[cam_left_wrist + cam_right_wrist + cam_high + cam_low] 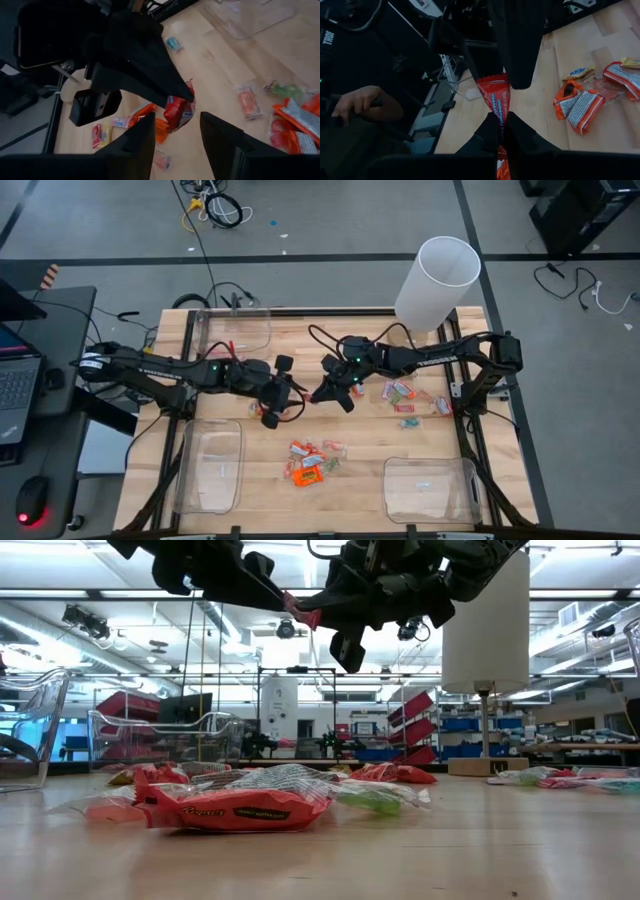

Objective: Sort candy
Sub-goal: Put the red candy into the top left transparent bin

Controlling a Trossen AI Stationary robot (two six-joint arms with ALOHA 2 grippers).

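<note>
High over the middle of the table my two grippers meet tip to tip. My right gripper (501, 127), reaching in from the right, is shut on one red-and-orange wrapped candy (177, 109). My left gripper (176, 122) is open; its fingers stand on either side of the candy's free end, and I see no touch. In the low view the candy (303, 615) shows between the two gripper tips. More candy lies below on the table: an orange heap (308, 465) toward the near edge and pink and yellow pieces (400, 392) to the right. My right gripper pinches the candy between its two fingers, partway along the wrapper (500, 131). The red end (494, 90) sticks out ahead of the fingertips, toward my left gripper. The fingers come from the table's right, slanting slightly down. The candy is lifted well clear of the table.
Clear plastic bins stand at the near left (210, 465), the near right (430, 485) and the far left (235, 330). A tall white cylinder (440, 280) stands at the far right corner. A person's hand (360, 106) shows beyond the table's left side.
</note>
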